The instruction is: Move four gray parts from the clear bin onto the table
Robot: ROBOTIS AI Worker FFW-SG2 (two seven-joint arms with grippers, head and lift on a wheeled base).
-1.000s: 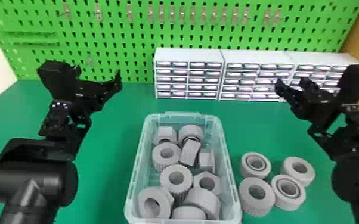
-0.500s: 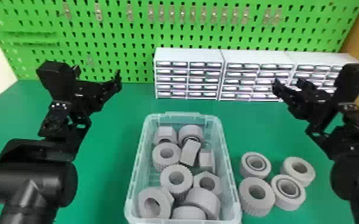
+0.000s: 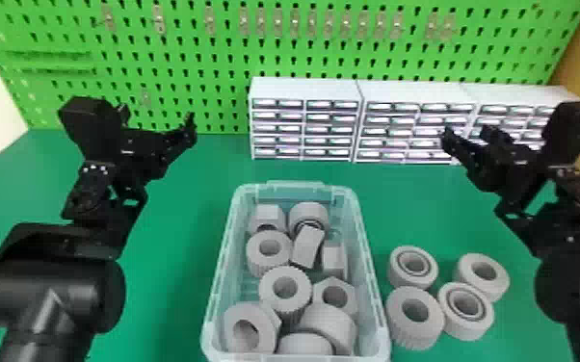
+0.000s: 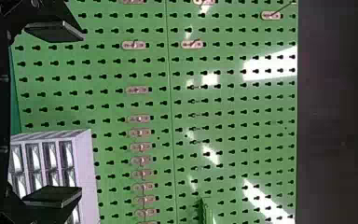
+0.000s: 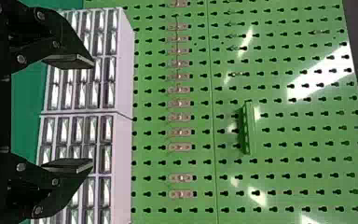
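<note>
Right now, your left end effector (image 3: 158, 121) is released, its fingers well apart and empty, raised over the tabletop (image 3: 173, 289) left of the clear bin (image 3: 225, 250). Your right end effector (image 3: 467, 134) is released and empty too, raised on the bin's right. You have four gray parts (image 3: 414, 332) clustered on the tabletop just right of the bin, and more gray pieces (image 3: 325, 322) piled inside it. White drawer cabinets (image 3: 400, 94) stand behind, before the green pegboard (image 3: 227, 53).

4 gray pts (image 3: 415, 332) on tbl (image 3: 428, 212)
</note>
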